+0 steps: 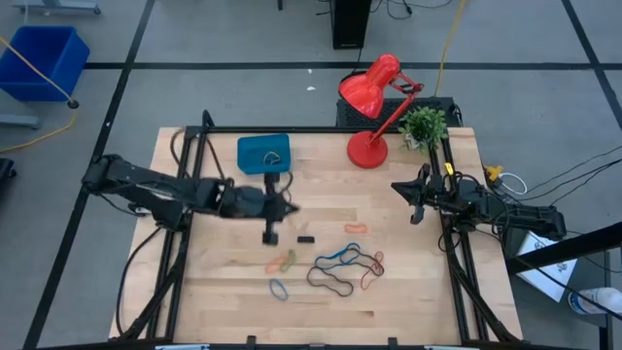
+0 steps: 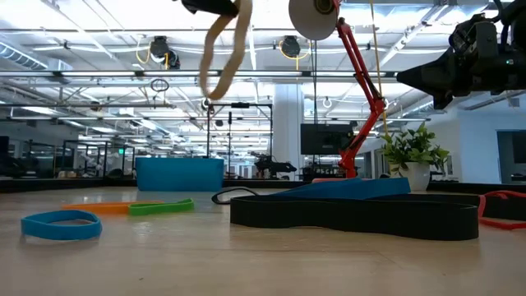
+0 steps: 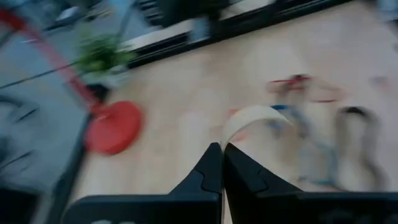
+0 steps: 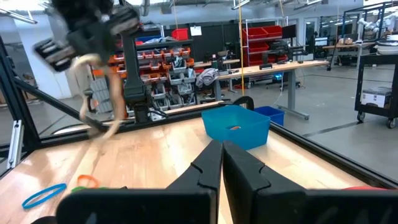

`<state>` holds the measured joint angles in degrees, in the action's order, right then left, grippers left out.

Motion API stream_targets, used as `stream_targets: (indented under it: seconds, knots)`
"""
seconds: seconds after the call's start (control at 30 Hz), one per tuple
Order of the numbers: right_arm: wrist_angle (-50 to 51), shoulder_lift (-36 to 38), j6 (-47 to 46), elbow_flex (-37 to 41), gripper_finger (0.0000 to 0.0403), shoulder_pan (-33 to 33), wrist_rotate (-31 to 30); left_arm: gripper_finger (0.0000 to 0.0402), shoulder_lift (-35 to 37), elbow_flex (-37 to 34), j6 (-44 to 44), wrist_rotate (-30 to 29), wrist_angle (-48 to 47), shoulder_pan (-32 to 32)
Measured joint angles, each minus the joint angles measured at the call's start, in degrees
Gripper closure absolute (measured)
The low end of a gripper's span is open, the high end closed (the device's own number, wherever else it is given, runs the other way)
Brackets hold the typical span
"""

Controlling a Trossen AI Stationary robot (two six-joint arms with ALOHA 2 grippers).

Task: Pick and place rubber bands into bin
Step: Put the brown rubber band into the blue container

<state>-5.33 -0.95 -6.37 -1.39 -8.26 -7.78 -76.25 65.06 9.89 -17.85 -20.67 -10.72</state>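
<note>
We're mid-carry: left gripper (image 1: 283, 206), jaws pinched on a tan rubber band (image 2: 223, 51) dangling above the table (image 1: 224, 292), centre frame. Bin (image 1: 263, 153) sits just above it in the high view. Next: swing over bin, release. Right gripper (image 1: 416, 204) waits closed, empty, right edge.

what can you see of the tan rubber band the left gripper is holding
The tan rubber band is a thin, floppy loop that looks like soft elastic. The left gripper is shut on its top end, and the rest hangs limp in the air, clear of the table. Nothing else touches it.
</note>
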Motion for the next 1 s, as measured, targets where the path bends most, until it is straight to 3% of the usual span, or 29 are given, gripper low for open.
stream_targets:
  seconds: [0.27,0.43,0.73,1.0]
  knots:
    - [0.0,0.0,0.0,0.0,0.0394,0.0,0.0,0.0397,0.0,5.9,6.1,-7.7,-7.1,11.6]
    - [0.0,0.0,0.0,0.0,0.0394,0.0,0.0,0.0397,-0.6,5.9,6.6,-8.3,-9.1,21.2]
    - [0.2,0.0,0.2,0.0,0.0394,0.0,0.0,0.0397,-4.4,1.1,5.9,-8.2,-9.2,35.7]
    - [0.4,0.0,1.0,0.0,0.0394,0.0,-0.1,0.0395,-11.0,-5.4,4.4,-7.4,-5.5,42.6]
